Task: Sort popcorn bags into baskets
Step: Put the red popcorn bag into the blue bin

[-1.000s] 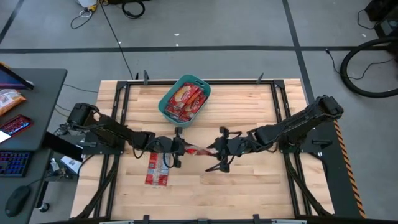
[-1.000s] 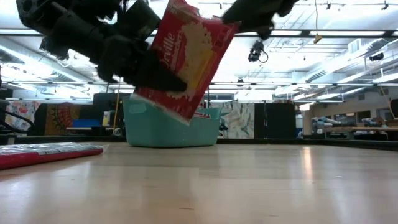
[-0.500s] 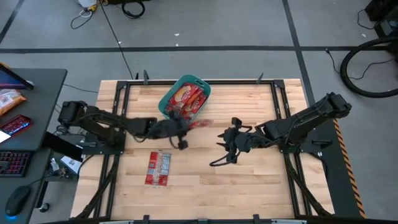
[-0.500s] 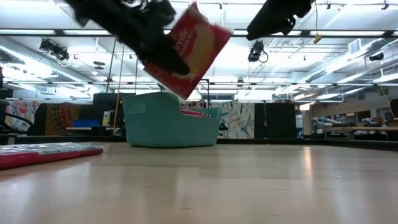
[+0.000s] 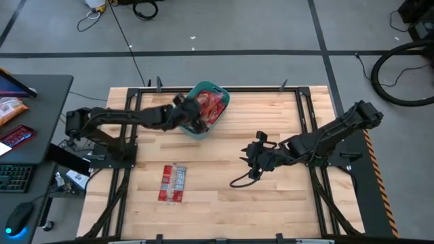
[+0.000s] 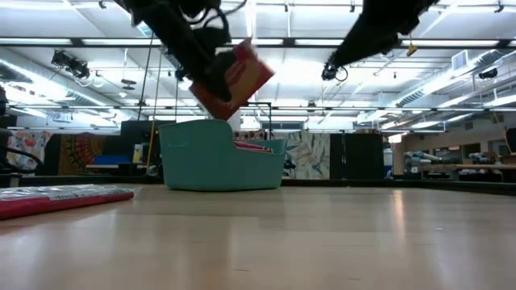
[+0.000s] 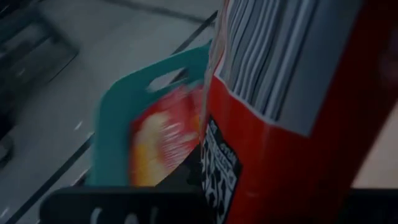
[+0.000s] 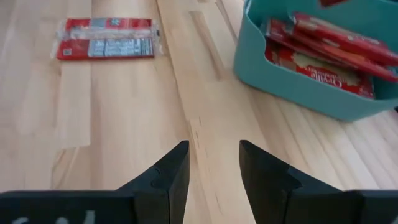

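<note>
My left gripper (image 6: 211,80) is shut on a red popcorn bag (image 6: 240,74) and holds it in the air over the teal basket (image 6: 211,158), which stands at the table's far middle (image 5: 182,116). Several popcorn bags (image 8: 329,55) lie in the basket. Another popcorn bag (image 5: 173,183) lies flat on the table to the near left. My right gripper (image 8: 211,167) hangs open over the table's middle right (image 5: 254,160), with nothing between its fingers. My left gripper holds the popcorn bag by its lower end (image 6: 216,95), coming from the table's left and slanting down. The bag (image 7: 280,124) is lifted clear, tilted on edge above the basket's near rim. The left wrist view is about half filled by the bag, with the basket and the black fingers also in sight.
A metal frame (image 5: 135,102) runs along the table's edges. Bare wood lies between the basket and my right gripper (image 8: 205,112). A desk with a keyboard and a mouse (image 5: 20,217) stands left of the table.
My left gripper has swung up and toward the far edge, carrying the popcorn bag from above the table's middle to above the basket; the bag has turned more edge-on. My right gripper has drawn back a little toward the table's right edge.
</note>
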Robot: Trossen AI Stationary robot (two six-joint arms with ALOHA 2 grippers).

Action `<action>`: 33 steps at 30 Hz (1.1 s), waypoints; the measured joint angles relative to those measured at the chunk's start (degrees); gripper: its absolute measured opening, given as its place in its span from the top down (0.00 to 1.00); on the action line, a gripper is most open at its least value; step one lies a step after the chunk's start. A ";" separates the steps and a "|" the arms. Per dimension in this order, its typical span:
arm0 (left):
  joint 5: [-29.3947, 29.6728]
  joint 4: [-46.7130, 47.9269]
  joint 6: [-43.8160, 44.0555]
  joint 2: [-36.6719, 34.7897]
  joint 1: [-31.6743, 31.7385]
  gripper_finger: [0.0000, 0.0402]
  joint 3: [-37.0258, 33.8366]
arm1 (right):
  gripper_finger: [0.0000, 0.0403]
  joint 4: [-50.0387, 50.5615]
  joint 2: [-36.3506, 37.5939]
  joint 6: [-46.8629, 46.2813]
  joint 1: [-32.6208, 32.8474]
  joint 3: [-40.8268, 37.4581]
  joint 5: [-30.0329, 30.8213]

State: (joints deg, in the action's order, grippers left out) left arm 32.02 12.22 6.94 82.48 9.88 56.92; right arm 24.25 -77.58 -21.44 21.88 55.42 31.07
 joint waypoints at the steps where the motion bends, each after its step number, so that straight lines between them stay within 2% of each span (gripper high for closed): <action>1: 0.00 1.01 0.23 0.02 1.58 0.91 0.01 | 0.64 -0.03 0.00 -0.43 0.16 -0.48 0.06; 5: -0.55 3.70 1.01 1.38 7.57 0.91 -0.01 | 0.64 -2.18 0.00 -1.17 1.01 -1.95 0.39; 9: -6.67 3.59 0.98 3.93 12.08 0.91 -0.01 | 0.64 -6.95 0.00 1.13 1.33 -3.43 0.98; 14: -7.05 3.55 1.73 5.66 15.00 0.87 -0.01 | 0.64 -11.36 -0.02 3.53 1.34 -4.66 0.96; 23: -8.60 2.93 1.52 5.68 14.53 0.61 1.23 | 0.64 -13.84 -0.02 5.57 1.21 -4.68 1.01; 27: -10.29 3.02 -0.64 5.45 13.52 0.54 2.50 | 0.64 -14.81 -0.02 6.61 1.21 -4.68 1.01; 31: -16.83 2.71 -3.50 2.68 11.90 0.52 2.89 | 0.64 -14.75 -0.02 6.63 1.21 -4.68 1.03; 33: -22.78 3.89 -5.87 1.19 10.93 0.52 2.89 | 0.64 -14.76 -0.02 6.62 1.21 -4.68 1.01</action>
State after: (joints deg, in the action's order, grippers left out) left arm 9.24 16.11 1.07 83.67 20.81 59.81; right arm 9.48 -77.60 -14.82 23.09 50.74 32.08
